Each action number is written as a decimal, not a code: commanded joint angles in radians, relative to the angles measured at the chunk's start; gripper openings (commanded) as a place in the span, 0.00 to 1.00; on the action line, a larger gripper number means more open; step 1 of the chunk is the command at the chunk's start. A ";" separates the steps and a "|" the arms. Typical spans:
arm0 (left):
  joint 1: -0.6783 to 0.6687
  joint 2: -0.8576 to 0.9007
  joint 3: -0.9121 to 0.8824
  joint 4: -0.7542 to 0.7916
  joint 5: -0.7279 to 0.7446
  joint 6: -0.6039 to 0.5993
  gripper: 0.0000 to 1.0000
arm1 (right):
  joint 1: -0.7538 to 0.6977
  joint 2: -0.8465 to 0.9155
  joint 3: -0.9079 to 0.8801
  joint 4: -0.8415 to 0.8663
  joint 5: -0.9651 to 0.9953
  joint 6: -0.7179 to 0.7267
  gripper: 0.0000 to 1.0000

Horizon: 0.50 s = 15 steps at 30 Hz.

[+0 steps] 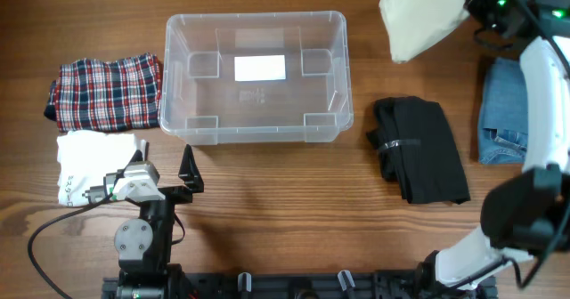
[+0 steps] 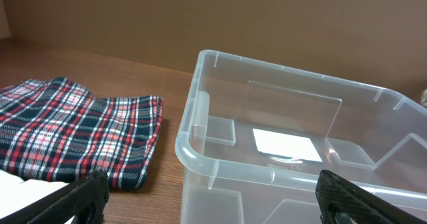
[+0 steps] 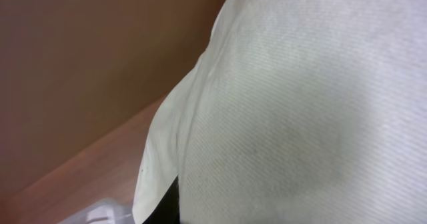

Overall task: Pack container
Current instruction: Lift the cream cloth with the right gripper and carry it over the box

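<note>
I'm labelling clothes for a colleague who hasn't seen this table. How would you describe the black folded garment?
Find the clear container at the top centre of the table. Just right of it, not touching it, lies the black garment. It is the only all-black piece, between the container and the blue jeans.

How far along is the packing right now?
Done: nothing yet; the container holds only its white label. In hand: the right gripper holds the cream cloth up near the container's far right corner. To go: plaid cloth, white cloth, black garment and denim lie outside it. The left gripper is open, empty.
</note>
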 commanded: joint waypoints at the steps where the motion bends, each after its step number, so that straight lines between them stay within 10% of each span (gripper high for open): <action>1: -0.004 -0.006 -0.006 0.003 -0.011 -0.006 1.00 | 0.017 -0.144 0.011 0.025 -0.055 -0.032 0.04; 15: -0.004 -0.005 -0.006 0.003 -0.011 -0.006 1.00 | 0.425 -0.301 0.010 0.024 0.063 0.381 0.04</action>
